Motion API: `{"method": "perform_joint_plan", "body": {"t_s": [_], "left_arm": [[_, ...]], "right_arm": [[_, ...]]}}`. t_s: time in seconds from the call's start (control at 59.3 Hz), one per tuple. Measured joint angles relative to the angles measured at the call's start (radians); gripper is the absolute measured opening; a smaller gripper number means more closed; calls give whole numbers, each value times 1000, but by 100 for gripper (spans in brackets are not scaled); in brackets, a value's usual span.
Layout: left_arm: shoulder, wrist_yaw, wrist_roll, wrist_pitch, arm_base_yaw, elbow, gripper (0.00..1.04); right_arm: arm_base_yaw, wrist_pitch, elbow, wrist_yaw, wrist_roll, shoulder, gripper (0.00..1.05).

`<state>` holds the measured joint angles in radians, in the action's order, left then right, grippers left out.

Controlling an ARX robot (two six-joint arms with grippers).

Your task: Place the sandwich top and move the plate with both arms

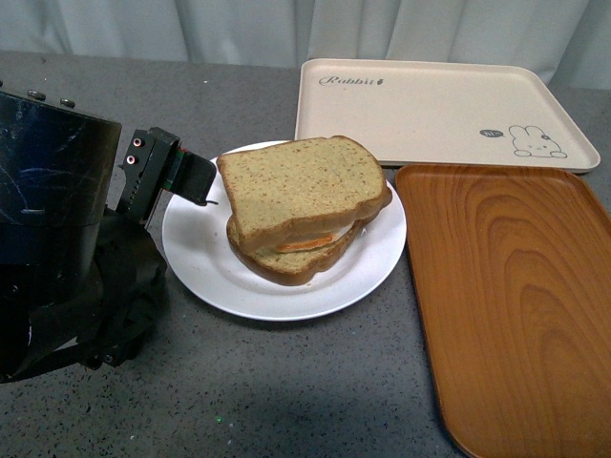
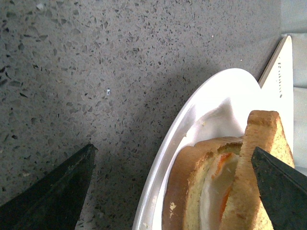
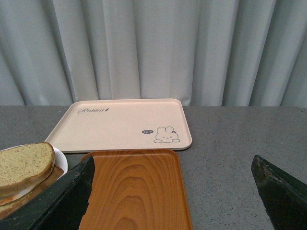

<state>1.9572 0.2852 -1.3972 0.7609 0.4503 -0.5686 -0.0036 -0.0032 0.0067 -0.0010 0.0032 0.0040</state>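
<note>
The sandwich top (image 1: 301, 191), a speckled tan slice with darker crust, lies on the lower slice and its egg filling, a little askew, on the white plate (image 1: 205, 258). My left gripper (image 1: 196, 179) is open at the plate's left rim. In the left wrist view its fingers (image 2: 57, 191) straddle the plate's rim (image 2: 163, 158) and the sandwich's edge (image 2: 259, 143), one finger over the table, the other beside the top slice. My right gripper (image 3: 172, 191) is open and empty above the wood-grain tray (image 3: 134, 191); it does not show in the front view.
The cream rabbit tray (image 1: 430, 110) lies behind the plate at the back right. The orange-brown wood-grain tray (image 1: 516, 296) lies right of the plate, its edge close to the plate's rim. White curtains (image 3: 153, 48) hang behind the grey speckled table (image 1: 286, 382).
</note>
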Motion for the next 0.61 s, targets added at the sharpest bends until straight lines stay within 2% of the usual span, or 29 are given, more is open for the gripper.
{"method": "perform_joint_plan", "body": {"t_s": [0.455, 0.607], "left_arm": [[0, -9, -81, -3, 47, -21, 98], [2, -9, -92, 2, 46, -21, 77]], "right_arm": [[0, 0, 0, 0, 0, 0, 96], [0, 0, 0, 0, 0, 0, 96]]}}
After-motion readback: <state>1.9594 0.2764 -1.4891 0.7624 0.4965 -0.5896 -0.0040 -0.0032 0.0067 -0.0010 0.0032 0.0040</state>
